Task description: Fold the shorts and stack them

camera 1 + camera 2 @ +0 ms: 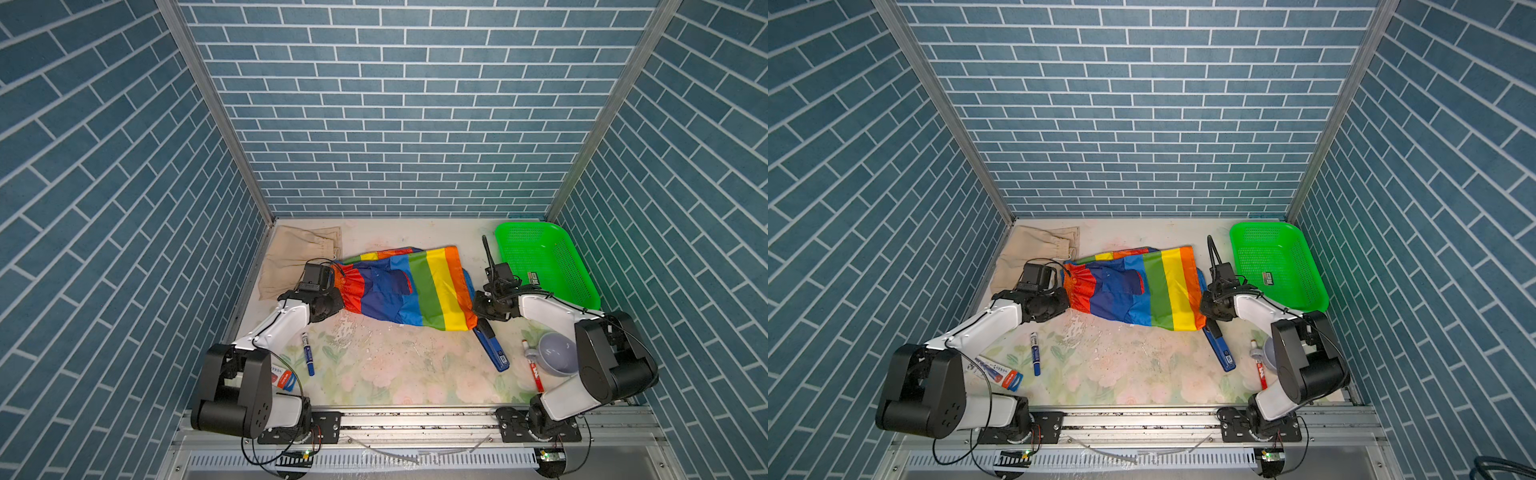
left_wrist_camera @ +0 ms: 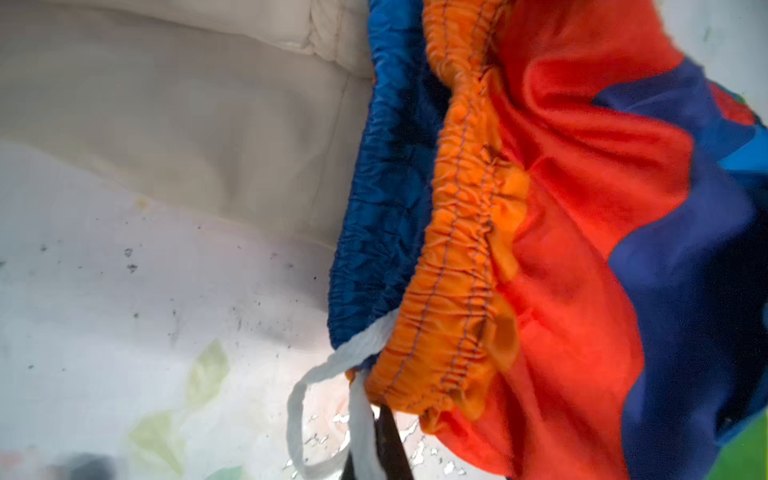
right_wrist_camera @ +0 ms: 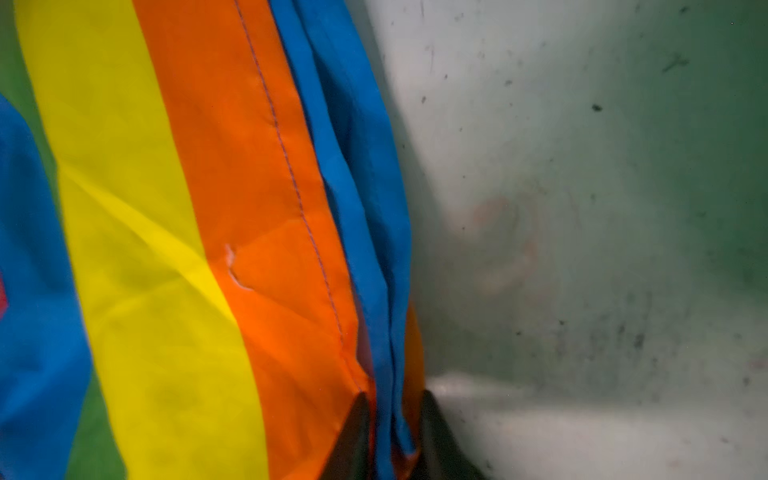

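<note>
The rainbow-striped shorts (image 1: 415, 286) (image 1: 1142, 291) lie stretched across the middle of the table between my two grippers. My left gripper (image 1: 341, 291) (image 2: 374, 457) is shut on their orange-red waistband end, where the white drawstring (image 2: 320, 374) hangs. The right gripper (image 1: 473, 305) (image 3: 395, 436) pinches the orange and blue leg hem, whose layers fill the gap between its fingers. The beige shorts (image 1: 295, 257) (image 2: 187, 124) lie folded flat in the far left corner, just behind the left gripper.
A green mesh basket (image 1: 540, 249) stands at the far right. Near the front lie a blue marker (image 1: 308, 353), a blue stapler-like tool (image 1: 492, 345), a red marker (image 1: 533, 365), a grey cup (image 1: 557, 353) and a small packet (image 1: 284, 378). Brick-patterned walls enclose the table.
</note>
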Motion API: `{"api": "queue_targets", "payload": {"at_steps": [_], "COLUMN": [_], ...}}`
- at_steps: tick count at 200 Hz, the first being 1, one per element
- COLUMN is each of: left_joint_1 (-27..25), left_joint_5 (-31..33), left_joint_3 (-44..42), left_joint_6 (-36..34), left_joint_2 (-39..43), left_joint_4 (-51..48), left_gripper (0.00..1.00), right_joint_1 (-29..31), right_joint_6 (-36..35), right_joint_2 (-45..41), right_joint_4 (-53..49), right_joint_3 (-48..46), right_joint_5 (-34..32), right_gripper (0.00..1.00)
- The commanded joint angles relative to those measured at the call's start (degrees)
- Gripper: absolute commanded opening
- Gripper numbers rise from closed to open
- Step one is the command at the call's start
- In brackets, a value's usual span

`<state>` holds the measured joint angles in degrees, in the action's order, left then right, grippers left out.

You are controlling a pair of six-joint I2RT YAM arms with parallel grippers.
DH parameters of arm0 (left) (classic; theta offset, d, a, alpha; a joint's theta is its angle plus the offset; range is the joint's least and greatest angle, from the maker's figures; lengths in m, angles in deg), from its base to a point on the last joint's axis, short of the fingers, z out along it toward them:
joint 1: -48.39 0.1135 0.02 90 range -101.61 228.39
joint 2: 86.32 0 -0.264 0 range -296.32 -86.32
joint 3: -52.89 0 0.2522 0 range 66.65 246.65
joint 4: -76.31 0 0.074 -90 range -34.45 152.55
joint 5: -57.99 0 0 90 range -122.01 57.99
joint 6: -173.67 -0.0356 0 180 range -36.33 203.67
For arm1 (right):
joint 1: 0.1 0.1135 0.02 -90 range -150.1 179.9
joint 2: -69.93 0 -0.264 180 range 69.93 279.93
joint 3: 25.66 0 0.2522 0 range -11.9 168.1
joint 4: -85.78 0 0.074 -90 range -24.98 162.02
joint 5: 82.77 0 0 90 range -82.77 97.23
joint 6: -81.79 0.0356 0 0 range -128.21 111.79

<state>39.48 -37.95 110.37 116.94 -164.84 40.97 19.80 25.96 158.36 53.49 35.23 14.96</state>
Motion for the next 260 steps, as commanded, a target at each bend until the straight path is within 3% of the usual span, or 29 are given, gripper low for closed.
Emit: {"api": "queue_targets", "payload": {"at_steps": [1,18,29,73,92,111,145,180,188,201,209,260], "left_joint_1": [0.03,0.03,0.03,0.03,0.02,0.03,0.03,0.03,0.02,0.03,0.03,0.03], "left_joint_5": [2.50,2.93,3.56,6.84,6.89,7.31,6.81,5.95,5.68,5.12,4.94,4.88], "left_joint_3": [-0.90,-0.08,0.90,7.21,10.43,13.29,13.19,12.87,12.96,12.88,12.79,10.95], "left_joint_6": [-0.62,-0.48,-0.31,-0.75,-1.85,-2.88,-2.52,-1.68,-1.59,-1.49,-1.52,-1.66], "left_joint_2": [0.71,1.47,2.47,6.08,5.11,1.44,-4.32,-8.55,-9.54,-10.89,-11.64,-14.75], "left_joint_4": [-4.17,-4.89,-5.51,-9.14,-9.65,-11.08,-9.69,-7.03,-6.58,-5.70,-5.18,-2.69], "left_gripper": [0.19,0.51,0.61,0.67,0.78,0.82,0.83,0.83,0.83,0.81,0.77,0.52], "right_joint_1": [-0.12,-0.19,-0.30,-1.59,-1.95,-2.17,-2.57,-2.84,-2.93,-3.09,-3.11,-3.10], "right_joint_6": [-0.37,-3.72,-5.88,-10.63,-11.53,-12.11,-12.05,-11.07,-10.93,-10.30,-10.03,-10.25], "right_joint_2": [-1.69,-1.47,-0.41,12.11,20.18,28.28,40.13,44.58,44.87,45.03,45.00,38.51], "right_joint_4": [-3.63,-7.25,-8.79,-10.21,-10.19,-11.34,-13.54,-11.71,-10.32,-8.52,-8.01,-5.38], "right_joint_3": [2.87,9.00,13.61,31.41,39.00,47.15,58.37,61.70,61.35,60.81,60.79,59.59], "right_joint_5": [-1.71,-5.18,-6.82,-7.85,-5.84,-3.11,1.23,5.48,7.17,9.24,9.67,7.43], "right_gripper": [0.47,0.54,0.56,0.59,0.60,0.60,0.61,0.58,0.50,0.15,0.00,0.00]}}
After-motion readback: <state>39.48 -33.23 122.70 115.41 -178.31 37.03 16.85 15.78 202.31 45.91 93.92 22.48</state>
